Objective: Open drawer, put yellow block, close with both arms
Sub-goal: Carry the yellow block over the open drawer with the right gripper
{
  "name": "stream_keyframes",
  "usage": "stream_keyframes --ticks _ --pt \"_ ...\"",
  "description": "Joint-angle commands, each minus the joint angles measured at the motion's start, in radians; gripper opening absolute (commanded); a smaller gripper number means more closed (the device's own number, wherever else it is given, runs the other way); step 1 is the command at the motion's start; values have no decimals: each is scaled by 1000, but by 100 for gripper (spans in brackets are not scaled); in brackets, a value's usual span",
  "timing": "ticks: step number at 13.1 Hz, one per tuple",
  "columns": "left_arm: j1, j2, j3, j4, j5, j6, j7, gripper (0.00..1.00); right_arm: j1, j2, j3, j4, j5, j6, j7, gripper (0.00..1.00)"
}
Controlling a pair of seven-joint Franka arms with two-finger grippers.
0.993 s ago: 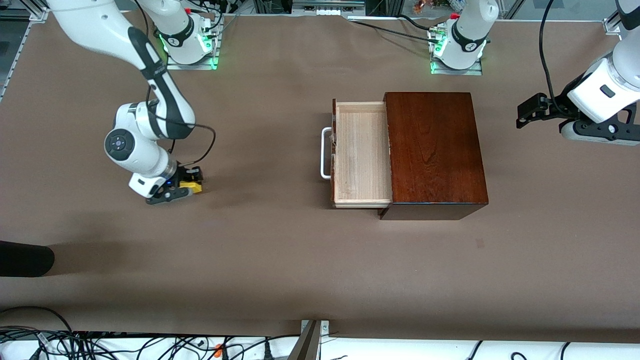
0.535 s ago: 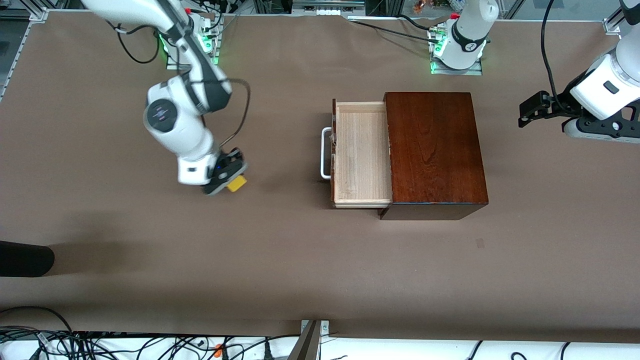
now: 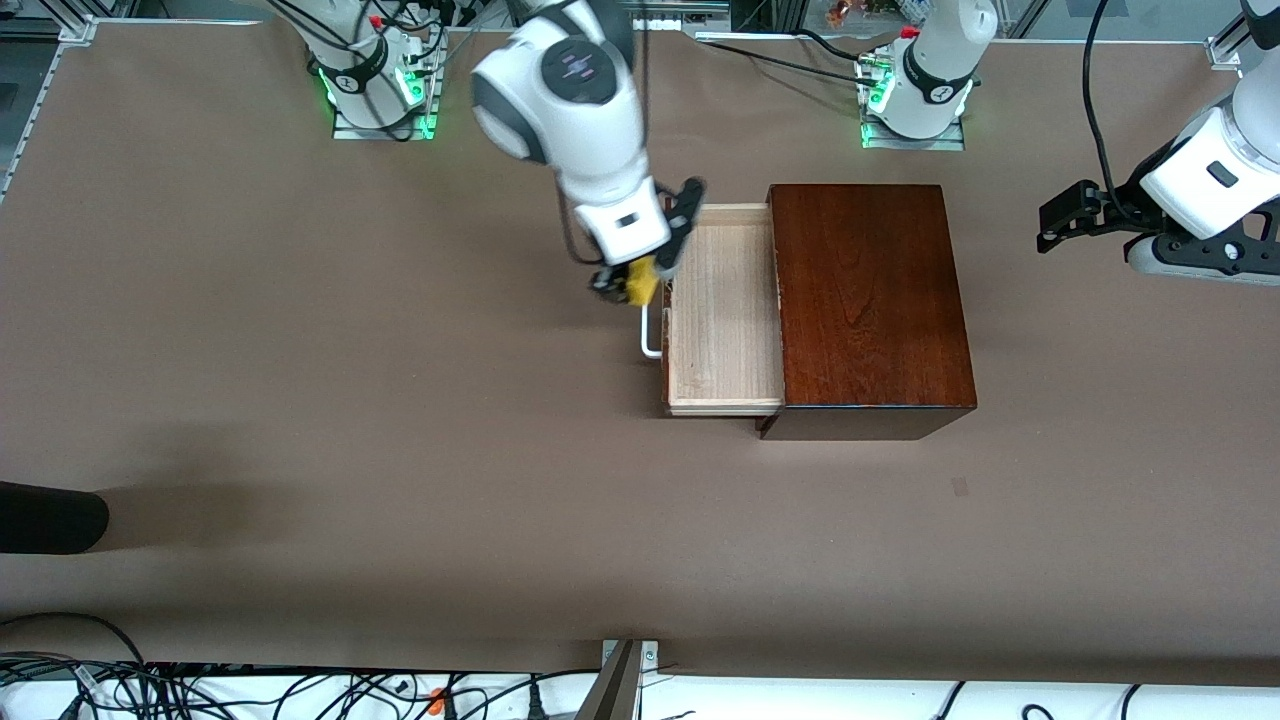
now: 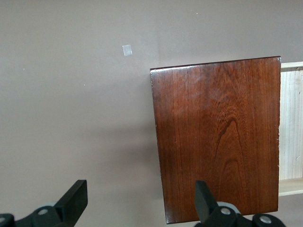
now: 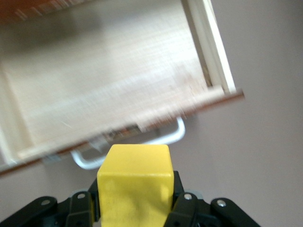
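The drawer stands pulled out of the dark mahogany box, its pale wood tray empty and its white handle toward the right arm's end. My right gripper is shut on the yellow block and holds it in the air over the drawer's handle and front edge. In the right wrist view the block sits between the fingers, with the drawer and handle below. My left gripper is open and empty, waiting in the air off the box's end; its wrist view shows the box top.
A dark object lies at the table's edge toward the right arm's end. The two arm bases stand along the table's edge farthest from the front camera. Cables run along the nearest edge.
My right gripper has lifted the yellow block off the table and carried it toward the left arm's end, from the open table to over the drawer's handle. The left arm has hardly moved.
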Motion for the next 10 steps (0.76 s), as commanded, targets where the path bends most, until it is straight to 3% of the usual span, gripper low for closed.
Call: stream_keyframes --ticks 1,4,5,10 --pt "-2 -3 -2 17 26 -22 7 100 83 133 -10 232 -23 -64 -15 4" --pt "-2 -3 -2 17 26 -22 6 100 168 250 -11 347 -132 -55 -20 5" --pt "-2 -3 -2 17 26 -22 6 100 177 266 -13 349 -146 -52 -23 12" --pt "-2 3 -2 22 26 -22 6 100 194 309 -13 324 -198 -61 -49 13"
